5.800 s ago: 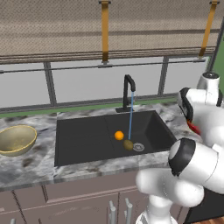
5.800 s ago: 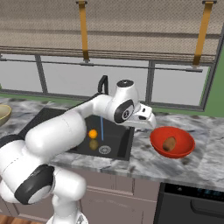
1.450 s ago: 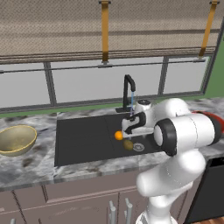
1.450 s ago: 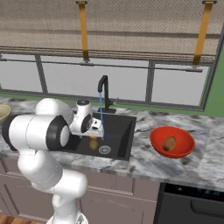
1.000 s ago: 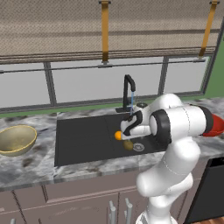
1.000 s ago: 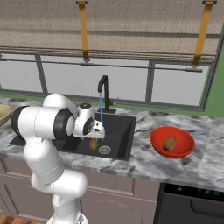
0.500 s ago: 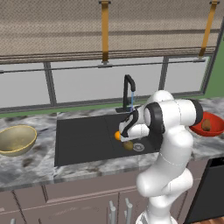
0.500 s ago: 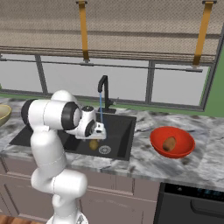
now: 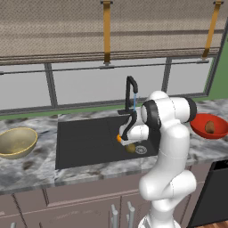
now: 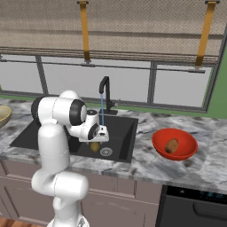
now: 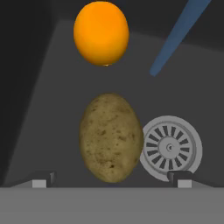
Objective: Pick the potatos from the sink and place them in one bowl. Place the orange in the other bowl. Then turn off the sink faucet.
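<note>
An olive-brown potato (image 11: 111, 136) lies on the floor of the black sink (image 9: 84, 142), just beside the round silver drain (image 11: 170, 146). My gripper (image 11: 111, 180) hangs open right above it, one fingertip on each side and nothing held. The orange (image 11: 101, 33) rests a little beyond the potato. From the left base the gripper (image 9: 127, 141) is low in the sink, over the potato (image 9: 130, 148). A reddish-brown potato (image 10: 171, 145) lies in the red bowl (image 10: 174, 153) on the right counter. The tan-yellow bowl (image 9: 15, 141) stands on the left counter. Water runs from the black faucet (image 9: 131, 91).
The blue water stream (image 11: 181, 33) falls close to the right of the orange. Grey marbled counter (image 10: 146, 166) surrounds the sink. Windows with a blind run behind the faucet. My own white arm (image 9: 167, 133) rises over the sink's right part.
The hand has sunk lower into the sink onto the olive-brown potato, and the arm's elbow has swung upright, uncovering the red bowl in the left base view. The jaws stayed open.
</note>
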